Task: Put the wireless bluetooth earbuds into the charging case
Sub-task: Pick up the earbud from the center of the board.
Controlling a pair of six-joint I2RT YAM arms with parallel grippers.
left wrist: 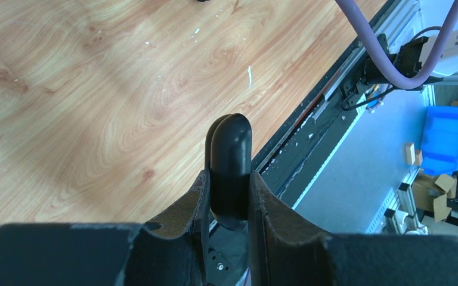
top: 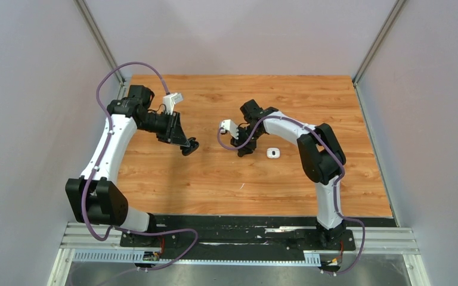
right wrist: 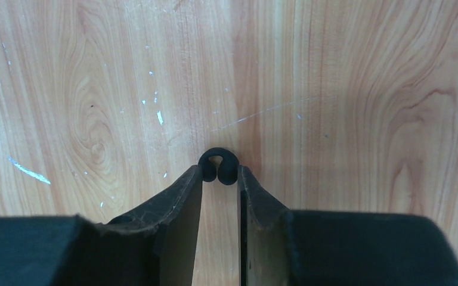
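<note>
left claw [left wrist: 229,179] clamps the black case [left wrist: 230,152]; right claw [right wrist: 219,176] pinches a tiny, likely slick earbud [right wrist: 217,153] by its sides.

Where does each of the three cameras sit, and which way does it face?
Top external: above and behind the robot, looks down on the wooden table; left arm and right arm show whole.
Left wrist: looks past its pincer, shut on a black case, toward the table's near edge.
Right wrist: looks straight down at wood; its pincer pinches a small black piece.
Shared: top view shows that black case too.
</note>
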